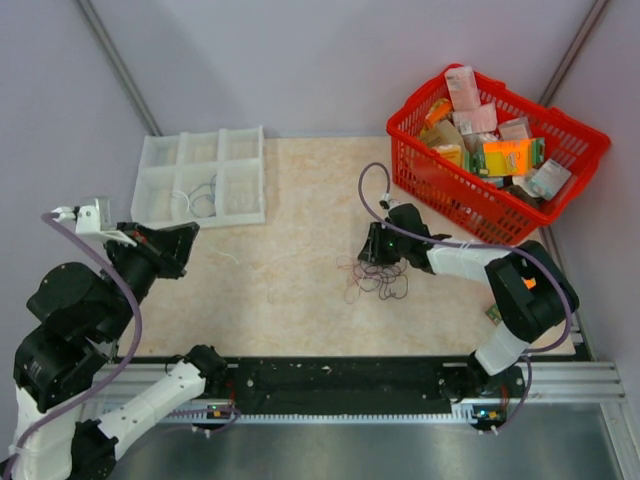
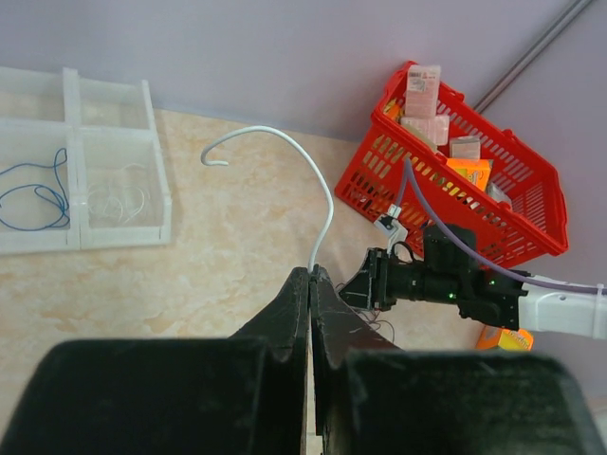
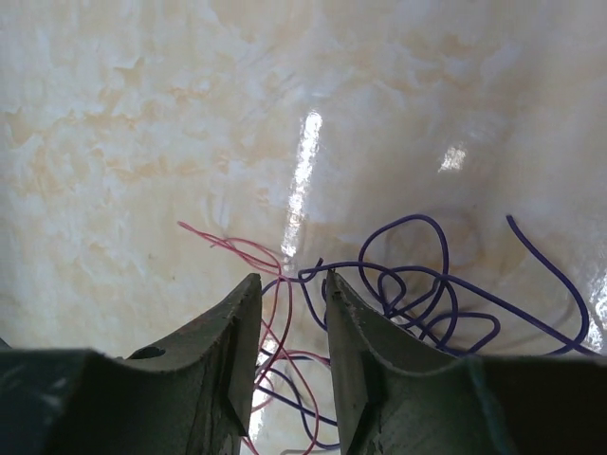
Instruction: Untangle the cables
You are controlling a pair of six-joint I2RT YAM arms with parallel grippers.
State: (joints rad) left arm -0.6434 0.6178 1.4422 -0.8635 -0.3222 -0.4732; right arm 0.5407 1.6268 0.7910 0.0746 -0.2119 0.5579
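The left fingers (image 2: 285,327) are clamped together on one white cable (image 2: 285,137), held at the left, apparently to keep it clear of the knot. The right fingers (image 3: 228,332) stand apart, straddling the purple and pink cables (image 3: 417,284) tangled centre-right on the tabletop (image 3: 142,142), probably to select a strand.

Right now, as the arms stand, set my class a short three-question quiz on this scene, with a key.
1. True or false: the left gripper is pinching a white cable.
2. Which colours show in the tangle under the right gripper? A purple and red; B green and yellow; C orange only.
3. Fill in: the blue wire lies in a compartment of the white ____.
Key: 1 true; 2 A; 3 tray.
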